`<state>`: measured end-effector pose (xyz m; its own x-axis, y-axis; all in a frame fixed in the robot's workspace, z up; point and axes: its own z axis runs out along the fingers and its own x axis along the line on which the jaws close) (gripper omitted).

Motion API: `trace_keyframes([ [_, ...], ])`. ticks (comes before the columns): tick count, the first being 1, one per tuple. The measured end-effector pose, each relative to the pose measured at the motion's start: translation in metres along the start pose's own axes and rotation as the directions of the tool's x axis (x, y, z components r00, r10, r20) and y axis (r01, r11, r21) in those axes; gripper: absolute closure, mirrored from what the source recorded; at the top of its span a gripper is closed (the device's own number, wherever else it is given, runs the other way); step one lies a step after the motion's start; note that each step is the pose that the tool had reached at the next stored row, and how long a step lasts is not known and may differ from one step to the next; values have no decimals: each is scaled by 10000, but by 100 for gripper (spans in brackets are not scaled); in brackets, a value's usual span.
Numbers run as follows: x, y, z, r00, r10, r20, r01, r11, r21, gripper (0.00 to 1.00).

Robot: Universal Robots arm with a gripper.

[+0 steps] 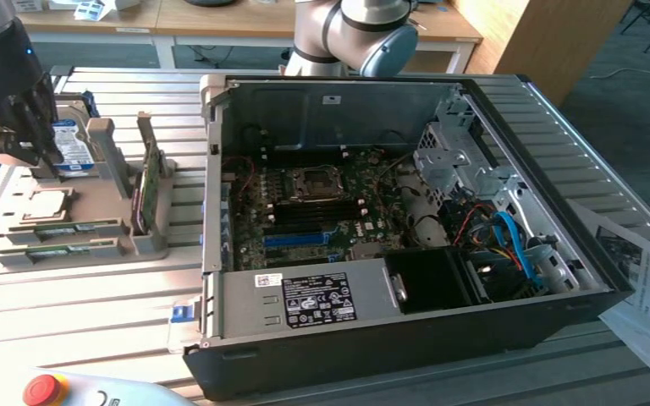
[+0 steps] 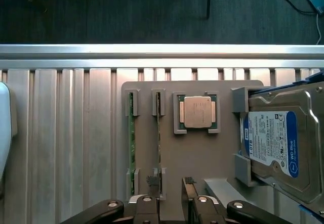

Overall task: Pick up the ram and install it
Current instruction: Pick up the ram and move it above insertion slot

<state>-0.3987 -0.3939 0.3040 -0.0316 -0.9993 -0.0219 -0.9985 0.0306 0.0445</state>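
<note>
Fingers [image 2: 147, 210] parted, over ram [image 2: 158, 133] edge

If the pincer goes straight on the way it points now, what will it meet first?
Probably the grey holder, on its bare plate just beside the nearer ram stick. The open pincer points down at it. Depth is hard to judge.

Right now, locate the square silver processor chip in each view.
Exterior view: square silver processor chip on the grey holder tray, toward the exterior view's left.
Wrist view: the chip on that tray, beside the landmark.
Shared landmark: silver hard drive with blue-white label.
</note>
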Motion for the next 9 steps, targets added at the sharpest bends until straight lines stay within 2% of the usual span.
trace_keyframes([
  [9,115,20,-1,10000,0,0,0,10000,0,69],
])
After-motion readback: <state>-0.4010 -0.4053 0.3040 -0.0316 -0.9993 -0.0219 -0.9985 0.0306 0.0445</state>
